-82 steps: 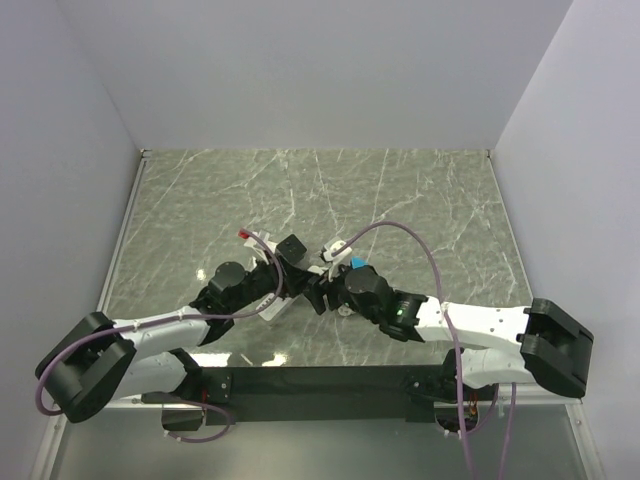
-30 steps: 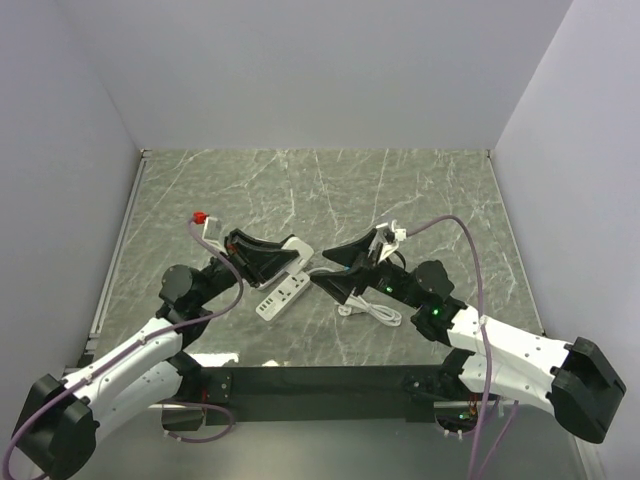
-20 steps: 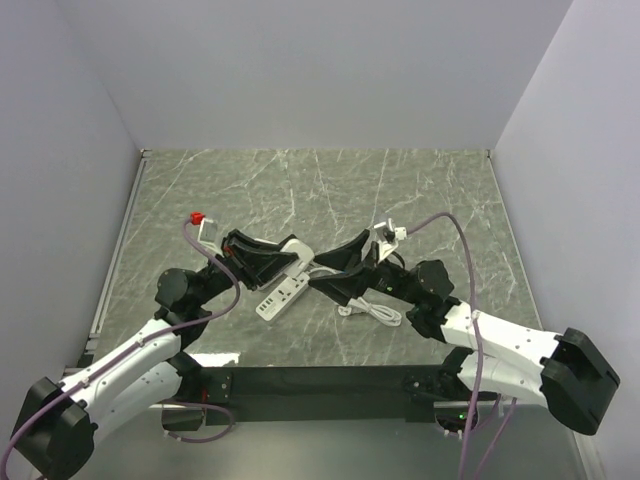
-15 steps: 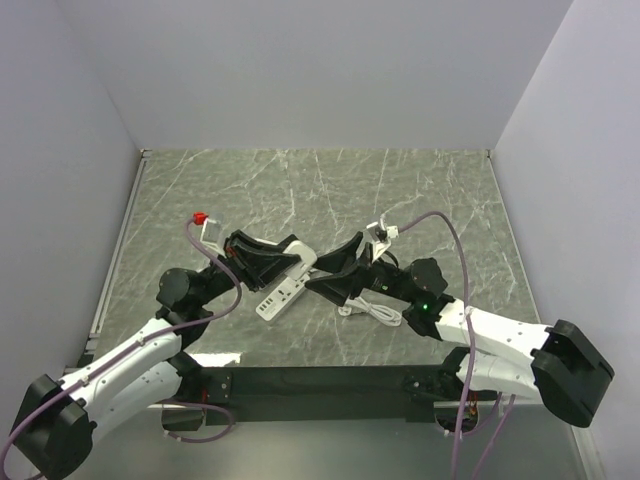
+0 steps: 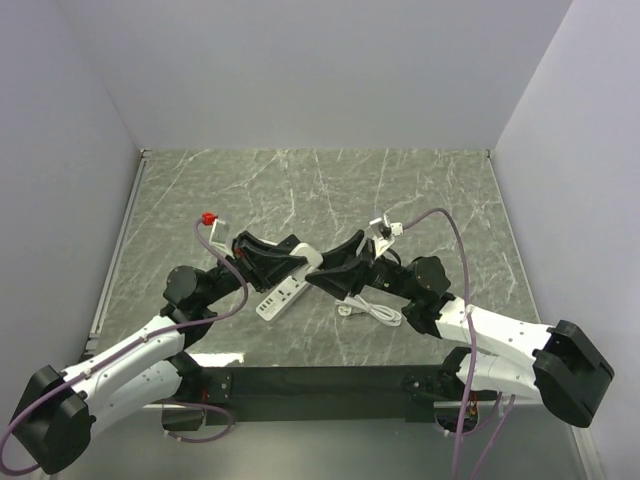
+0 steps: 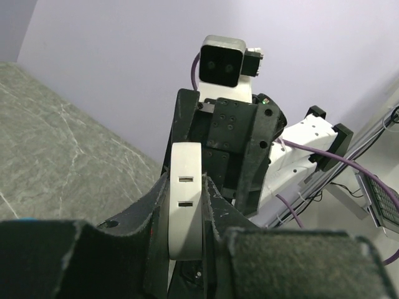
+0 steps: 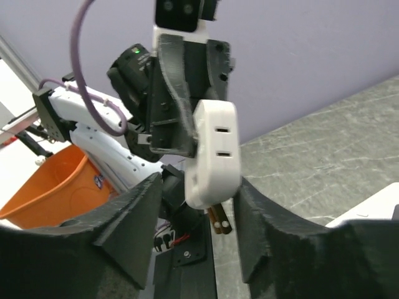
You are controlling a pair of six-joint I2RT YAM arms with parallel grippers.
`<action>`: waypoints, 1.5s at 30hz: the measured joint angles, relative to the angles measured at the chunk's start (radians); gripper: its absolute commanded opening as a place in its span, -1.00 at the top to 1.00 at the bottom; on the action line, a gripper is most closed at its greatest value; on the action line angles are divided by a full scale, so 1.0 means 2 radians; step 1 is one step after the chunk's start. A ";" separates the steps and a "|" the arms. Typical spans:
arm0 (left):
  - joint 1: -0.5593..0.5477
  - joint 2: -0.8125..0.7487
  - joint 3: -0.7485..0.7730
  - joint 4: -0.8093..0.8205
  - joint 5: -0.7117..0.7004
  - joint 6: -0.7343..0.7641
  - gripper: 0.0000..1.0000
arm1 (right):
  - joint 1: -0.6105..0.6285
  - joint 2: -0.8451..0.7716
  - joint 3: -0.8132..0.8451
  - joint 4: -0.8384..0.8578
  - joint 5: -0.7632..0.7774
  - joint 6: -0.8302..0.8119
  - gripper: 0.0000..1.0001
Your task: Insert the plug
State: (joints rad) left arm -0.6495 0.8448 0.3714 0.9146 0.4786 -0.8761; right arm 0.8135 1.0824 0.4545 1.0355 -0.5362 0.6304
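White plug [image 6: 185, 187], 2 slots: pinched between left gripper [image 6: 186, 215] jaws. Right gripper [image 7: 199, 193]: jaws spread, flanking plug. Power strip [image 5: 282, 297] on table [image 5: 400, 200].

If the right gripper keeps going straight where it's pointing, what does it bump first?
Most likely the white rounded plug block with two slots, held by the left gripper, close and straight ahead of the right gripper.
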 measured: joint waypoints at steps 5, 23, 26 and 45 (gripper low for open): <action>-0.009 0.001 0.009 0.001 -0.006 0.017 0.99 | -0.001 0.001 0.012 -0.023 0.008 0.003 0.91; -0.020 -0.005 0.030 -0.025 -0.029 0.077 0.99 | 0.002 -0.016 0.045 -0.096 0.034 0.002 0.31; -0.022 -0.006 0.039 -0.057 -0.035 0.094 0.99 | 0.006 -0.023 0.050 -0.134 0.052 -0.024 -0.45; -0.028 -0.002 0.047 -0.168 0.052 0.140 0.99 | -0.011 -0.169 0.038 -0.337 0.086 -0.213 -0.67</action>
State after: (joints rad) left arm -0.7055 0.8398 0.4644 0.5785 0.5831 -0.5957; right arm 0.7906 0.7452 0.5308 0.3614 -0.3649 0.2050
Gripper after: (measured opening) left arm 0.237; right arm 0.857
